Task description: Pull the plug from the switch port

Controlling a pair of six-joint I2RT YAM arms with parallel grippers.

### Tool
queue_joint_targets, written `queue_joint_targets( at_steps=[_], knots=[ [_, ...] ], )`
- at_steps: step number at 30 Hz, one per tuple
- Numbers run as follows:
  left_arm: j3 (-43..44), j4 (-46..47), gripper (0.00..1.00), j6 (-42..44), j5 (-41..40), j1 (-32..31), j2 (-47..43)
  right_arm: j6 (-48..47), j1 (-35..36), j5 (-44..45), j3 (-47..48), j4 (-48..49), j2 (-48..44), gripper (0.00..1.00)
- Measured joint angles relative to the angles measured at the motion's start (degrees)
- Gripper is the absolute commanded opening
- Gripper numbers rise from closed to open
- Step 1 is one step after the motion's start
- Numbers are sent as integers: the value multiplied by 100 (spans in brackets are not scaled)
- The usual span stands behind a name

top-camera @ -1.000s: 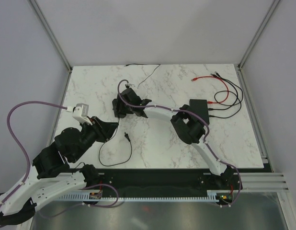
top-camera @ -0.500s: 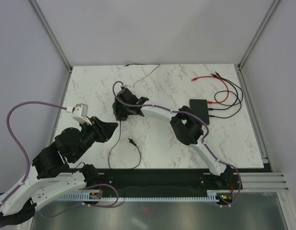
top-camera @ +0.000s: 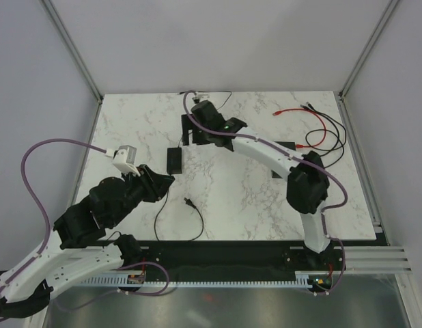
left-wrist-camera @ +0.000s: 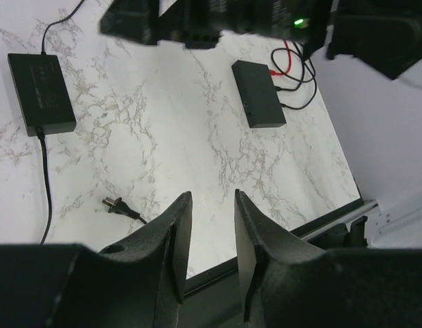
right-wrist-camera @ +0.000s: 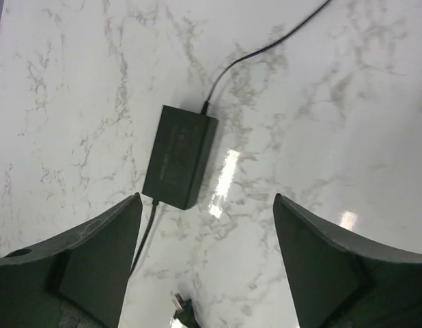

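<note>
So the switch sits on the right half of the worktop, partly under the right arm in the top view. A red plug and a couple of black leads are stuck in the ports on the side facing the worktop's right edge. The right gripper is up near the middle of the far edge, spread wide with nothing in it, looking down at a black power brick. The left gripper hangs toward the near left with a narrow gap, holding nothing, and a loose two-prong plug lies just beyond it.
</note>
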Motion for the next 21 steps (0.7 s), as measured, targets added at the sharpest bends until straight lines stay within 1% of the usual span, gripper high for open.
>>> queue_joint_targets(
  at_steps=[4,6,9,12,14,16,17,19,21],
  knots=[
    [26,9,39,2,146,0,284,-37,-638,59,-1008,-9,-1185,77],
    [92,44,38,4,273,0,549,-37,-1029,177,-1735,-9,-1808,73],
    [260,205,36,13,603,2,1233,-17,-1513,339,-2776,-59,-2544,70],
    [345,623,36,28,1058,0,1961,24,-1932,426,-3738,-157,-3097,67],
    [431,839,36,35,1327,0,2524,42,-2284,396,-4382,-210,-3447,67],
    [699,960,36,44,1508,-4,3276,50,-2872,365,-4776,-260,-3698,67],
    [909,979,29,46,1574,-4,3700,66,-3187,352,-4964,-304,-3838,67],
    [1368,1154,28,107,1853,0,4461,92,-3803,345,-5241,-319,-4079,67],
    [1808,1335,27,166,2114,0,5206,131,-4245,238,-5427,-289,-4251,68]
  ],
)
